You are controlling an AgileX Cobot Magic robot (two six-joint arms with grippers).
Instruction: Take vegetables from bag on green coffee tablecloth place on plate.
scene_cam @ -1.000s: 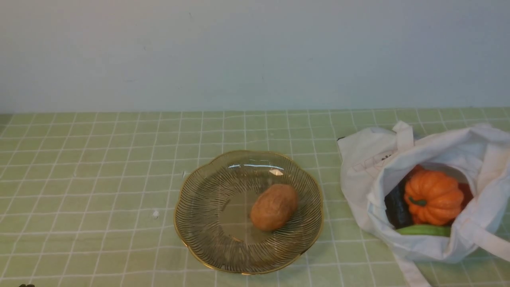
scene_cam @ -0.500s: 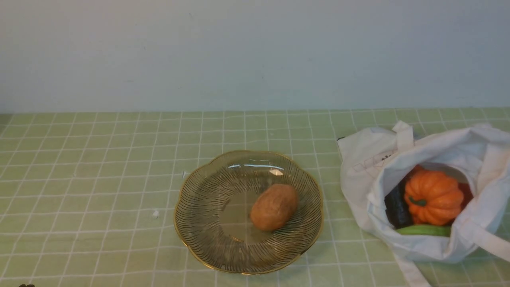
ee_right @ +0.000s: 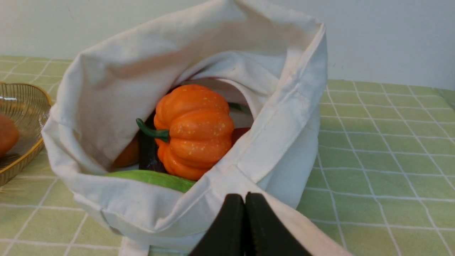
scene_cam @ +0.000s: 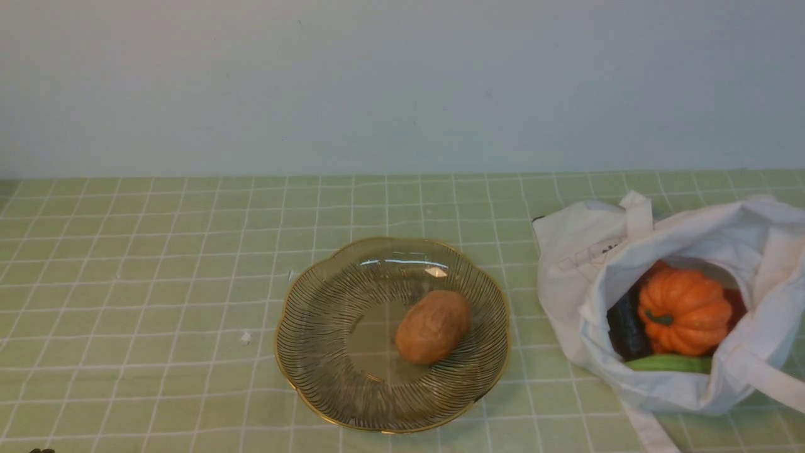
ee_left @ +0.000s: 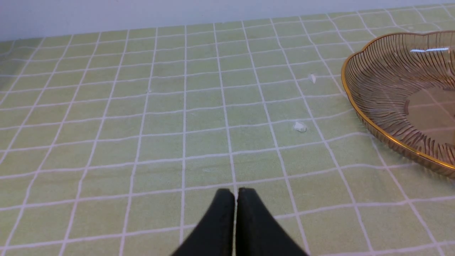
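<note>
Black fingers of the right gripper are seen pressed together on nothing, just before the soft white cloth bag; the left gripper is likewise clenched empty over the pale green gridded tablecloth. Nothing has shifted over the last second, so a pause between picks is judged. One brown oval potato lies in the gold-rimmed glass plate. The ribbed orange pumpkin, a green piece and a dark piece are left in the bag.
</note>
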